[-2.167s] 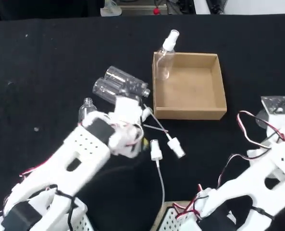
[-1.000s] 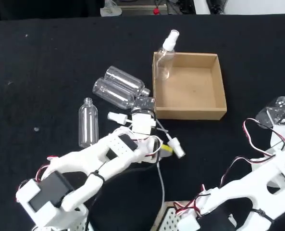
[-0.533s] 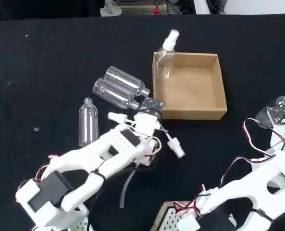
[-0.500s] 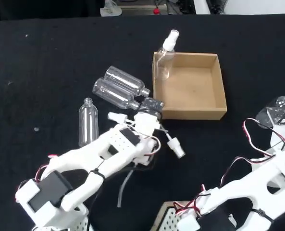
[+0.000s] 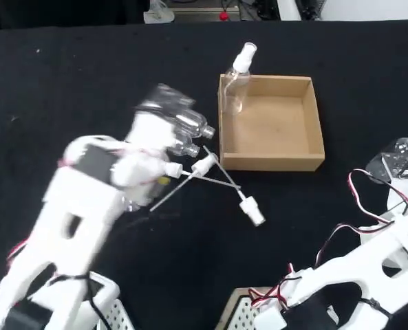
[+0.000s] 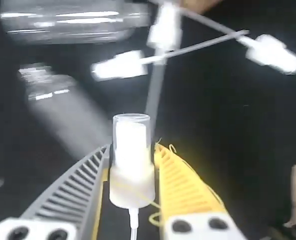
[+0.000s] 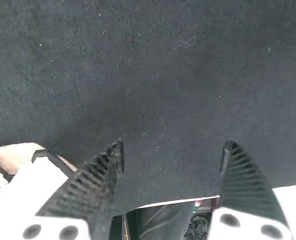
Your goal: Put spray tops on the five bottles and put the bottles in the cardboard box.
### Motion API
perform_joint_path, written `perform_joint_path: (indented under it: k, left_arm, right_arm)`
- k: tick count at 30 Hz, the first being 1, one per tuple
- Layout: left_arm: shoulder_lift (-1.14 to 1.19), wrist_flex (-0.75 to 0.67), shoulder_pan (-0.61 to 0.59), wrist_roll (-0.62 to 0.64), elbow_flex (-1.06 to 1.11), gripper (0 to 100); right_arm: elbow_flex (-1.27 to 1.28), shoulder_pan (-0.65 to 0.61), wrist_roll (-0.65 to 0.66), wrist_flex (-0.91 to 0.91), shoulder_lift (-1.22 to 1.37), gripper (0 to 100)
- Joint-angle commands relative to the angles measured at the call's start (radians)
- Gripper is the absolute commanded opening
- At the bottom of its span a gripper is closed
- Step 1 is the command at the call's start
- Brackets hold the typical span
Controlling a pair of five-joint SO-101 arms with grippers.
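Swinging up from the lower middle of the overhead frame, your left gripper (image 6: 132,150) carried the spray top (image 6: 131,172) toward the lying bottles (image 5: 195,127) at centre left, clamped tight; fitting looked next. Its long axis ran along the fingers (image 6: 182,175), cap end outward, tube trailing wristward.

High view overlooks the table (image 5: 66,69); left wrist view closely shares its spray tops (image 5: 252,210).
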Motion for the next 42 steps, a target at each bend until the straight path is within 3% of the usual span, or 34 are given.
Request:
perform_joint_path:
  k: [1,4,7,12,16,20,25,29,35,42]
  left_arm:
    - [-0.068,0.032,-0.348,-0.072,-0.027,3]
    - [0.008,-0.017,-0.628,-0.150,-0.005,3]
    - [0.133,-0.089,-0.826,-0.288,-0.002,3]
    - [0.324,-0.172,-1.035,-0.454,-0.012,3]
    - [0.440,-0.265,-1.150,-0.457,-0.012,3]
    - [0.545,-0.333,-1.190,-0.465,-0.012,4]
    - [0.652,-0.341,-1.188,-0.468,-0.018,15]
    - [0.704,-0.284,-1.191,-0.557,-0.096,18]
    - [0.750,-0.026,-1.185,-0.635,-0.315,18]
    - [0.907,0.098,-1.187,-0.638,-0.461,19]
  right_arm:
    - [-0.005,0.012,0.006,-0.020,-0.039,27.9]
    - [-0.012,-0.003,0.006,-0.018,-0.039,27.9]
    - [-0.010,-0.037,0.005,-0.012,-0.039,27.9]
    - [0.018,-0.126,-0.052,-0.012,-0.041,27.9]
    - [0.073,-0.256,-0.112,-0.012,-0.101,27.9]
    - [0.166,-0.454,-0.250,-0.012,-0.277,27.9]
    - [0.315,-0.796,-0.422,-0.035,-0.561,27.9]
    - [0.387,-1.051,-0.565,-0.091,-0.736,27.6]
    - [0.469,-1.165,-0.574,-0.186,-0.733,27.9]
    - [0.555,-1.203,-0.635,-0.261,-0.697,27.9]
